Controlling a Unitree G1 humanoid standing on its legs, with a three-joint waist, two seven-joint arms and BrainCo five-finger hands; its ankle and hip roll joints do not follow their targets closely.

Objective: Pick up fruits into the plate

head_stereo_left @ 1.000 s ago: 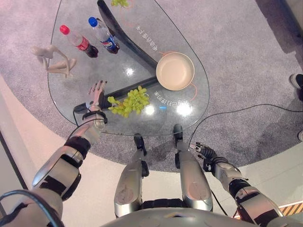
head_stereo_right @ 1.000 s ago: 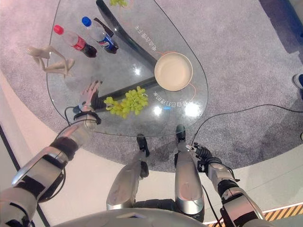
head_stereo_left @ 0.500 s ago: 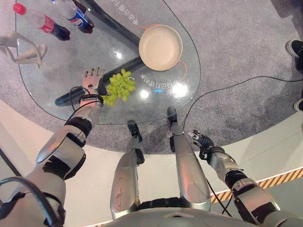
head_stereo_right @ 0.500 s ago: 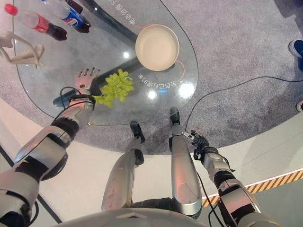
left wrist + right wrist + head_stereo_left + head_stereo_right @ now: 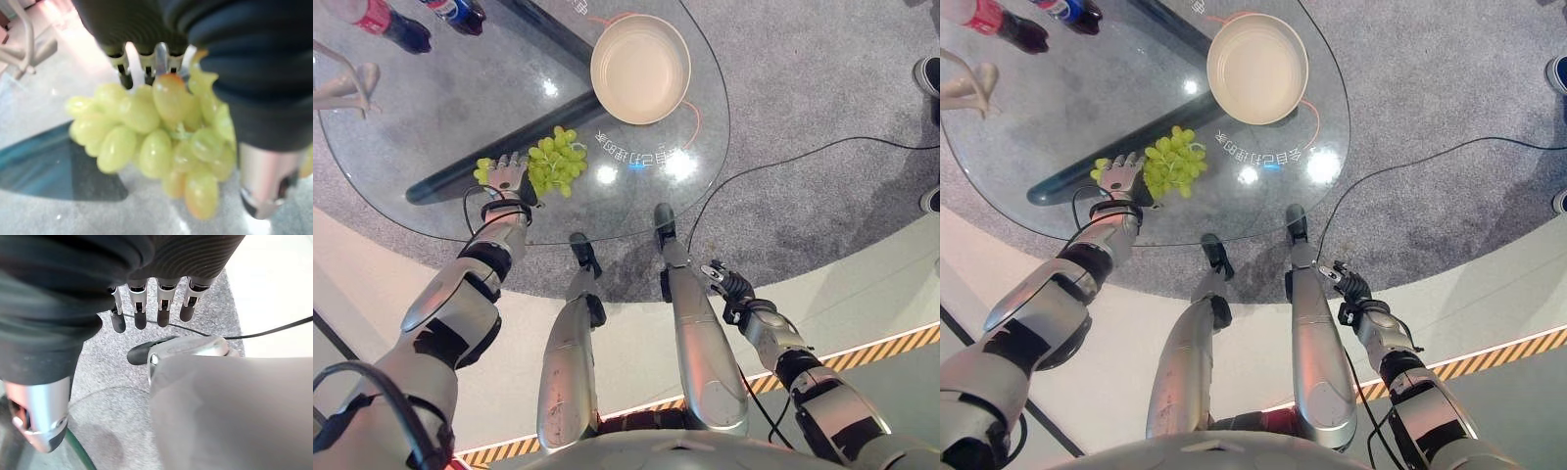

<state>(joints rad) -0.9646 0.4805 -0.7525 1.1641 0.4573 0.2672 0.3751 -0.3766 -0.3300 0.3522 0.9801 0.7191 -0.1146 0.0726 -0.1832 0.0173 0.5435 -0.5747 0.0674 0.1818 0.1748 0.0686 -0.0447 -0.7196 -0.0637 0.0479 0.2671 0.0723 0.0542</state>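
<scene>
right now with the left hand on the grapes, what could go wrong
1. The left hand wraps only part of the grape bunch, so loose grapes may drop or roll on the glass table.
2. The plate sits apart from the bunch, so the carry could shed fruit.

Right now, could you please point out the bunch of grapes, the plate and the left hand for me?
Bunch of grapes (image 5: 554,166): left eye view, middle of the cluster.
Plate (image 5: 639,69): left eye view, bare inside of the dish.
Left hand (image 5: 508,178): left eye view, back of the hand, at the grapes.
</scene>
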